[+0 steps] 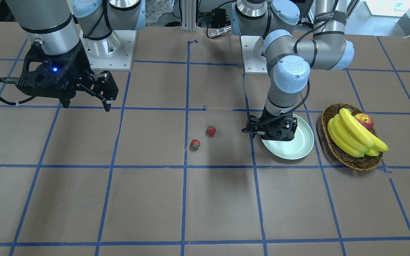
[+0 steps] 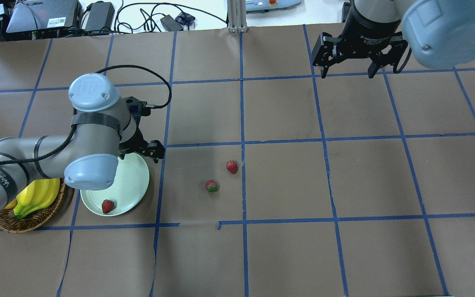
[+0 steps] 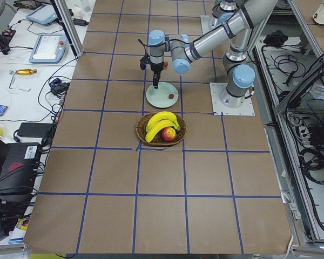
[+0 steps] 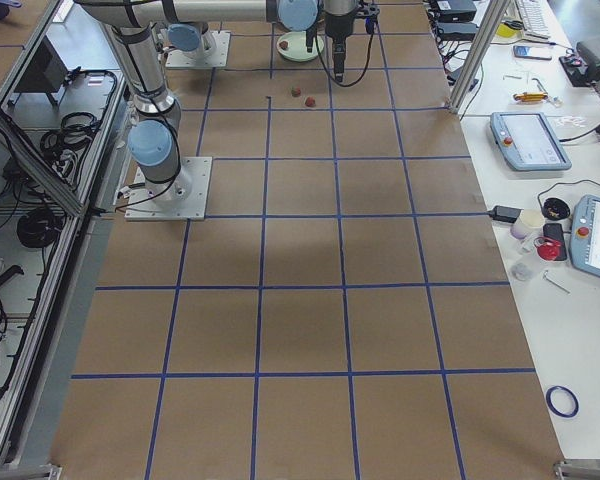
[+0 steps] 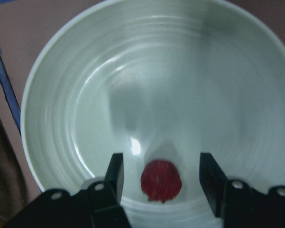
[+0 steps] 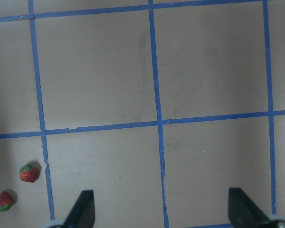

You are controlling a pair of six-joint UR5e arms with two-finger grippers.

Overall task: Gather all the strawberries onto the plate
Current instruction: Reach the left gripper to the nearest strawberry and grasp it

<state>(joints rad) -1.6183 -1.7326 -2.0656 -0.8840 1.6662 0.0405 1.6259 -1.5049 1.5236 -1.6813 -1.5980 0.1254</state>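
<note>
The mint-green plate [image 2: 132, 181] lies at the table's left, also seen in the front view [image 1: 299, 151]. One strawberry [image 2: 107, 206] lies in it near its rim. In the left wrist view this strawberry [image 5: 161, 180] shows loose on the plate [image 5: 147, 80] between the open fingers. My left gripper [image 1: 278, 134] hangs open over the plate. Two more strawberries [image 2: 232, 166] [image 2: 212, 186] lie on the brown paper near the middle, also in the front view [image 1: 211, 131] [image 1: 195, 144]. My right gripper [image 2: 348, 69] is open and empty, high over the far right.
An oval wicker basket [image 1: 336, 153] with bananas [image 1: 354, 137] and a red apple [image 1: 364, 120] stands right beside the plate, away from the two loose strawberries. Blue tape lines grid the brown paper. The right wrist view shows both loose strawberries [image 6: 29, 173] [image 6: 3, 201] at its lower left.
</note>
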